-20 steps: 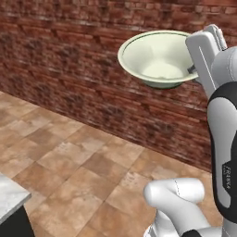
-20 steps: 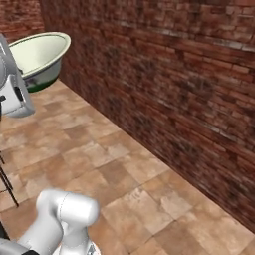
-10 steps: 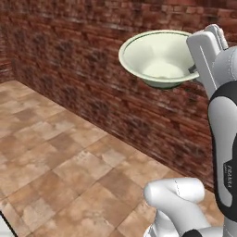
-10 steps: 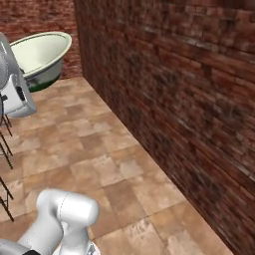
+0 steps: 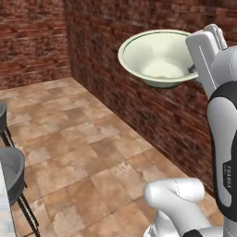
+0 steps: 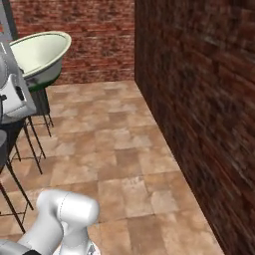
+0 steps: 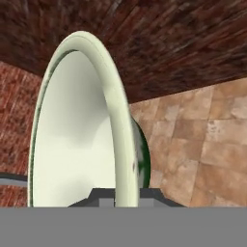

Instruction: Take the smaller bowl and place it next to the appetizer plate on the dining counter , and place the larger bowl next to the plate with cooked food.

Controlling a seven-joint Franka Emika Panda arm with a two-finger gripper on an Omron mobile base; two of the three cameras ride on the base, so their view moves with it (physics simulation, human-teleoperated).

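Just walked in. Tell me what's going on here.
The robot arm is carrying the larger bowl, the cream one, held up in the air with its gripper shut on the bowl's rim. Around it are a brick wall, tiled floor and bar stools. The bowl has not been set down yet.

The larger bowl [image 5: 159, 58] is cream-white with a green underside, against a red-brown brick wall [image 6: 199, 99] and mottled tan floor tiles [image 5: 78, 148].

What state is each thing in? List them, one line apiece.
larger bowl: lifted off any surface, held by its rim, upright with a slight tilt, empty.
gripper: jaws shut on the bowl's rim.
bar stools: standing on the tiled floor, unoccupied.
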